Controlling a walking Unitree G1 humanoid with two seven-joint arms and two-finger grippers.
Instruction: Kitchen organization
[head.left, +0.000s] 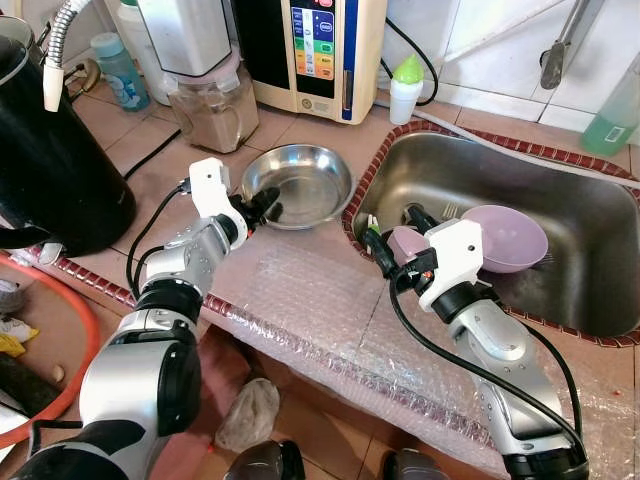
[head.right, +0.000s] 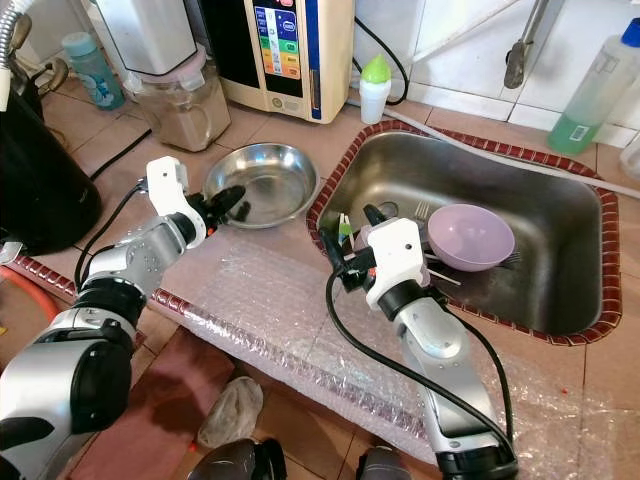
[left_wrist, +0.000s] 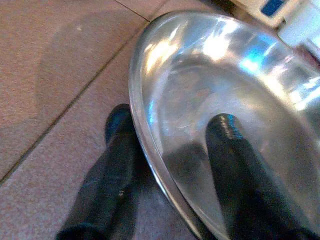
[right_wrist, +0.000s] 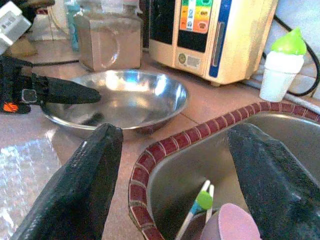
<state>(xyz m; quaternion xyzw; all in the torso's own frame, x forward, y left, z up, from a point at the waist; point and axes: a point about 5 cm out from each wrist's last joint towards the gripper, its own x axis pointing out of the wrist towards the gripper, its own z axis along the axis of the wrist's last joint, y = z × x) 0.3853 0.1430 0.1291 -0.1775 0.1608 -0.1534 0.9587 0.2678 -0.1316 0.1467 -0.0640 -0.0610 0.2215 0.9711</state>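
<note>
Terracotta tiled counter (head.left: 130, 125) edged in red mosaic trim; white tiled wall (head.left: 500, 40) behind; bright, even light.

Shiny steel bowl (head.left: 297, 184) upright on tiled counter, purple bowl (head.left: 506, 238) tilted in sink

Steel bowl (head.left: 298, 184) on tiled counter (head.left: 150, 150)
</note>
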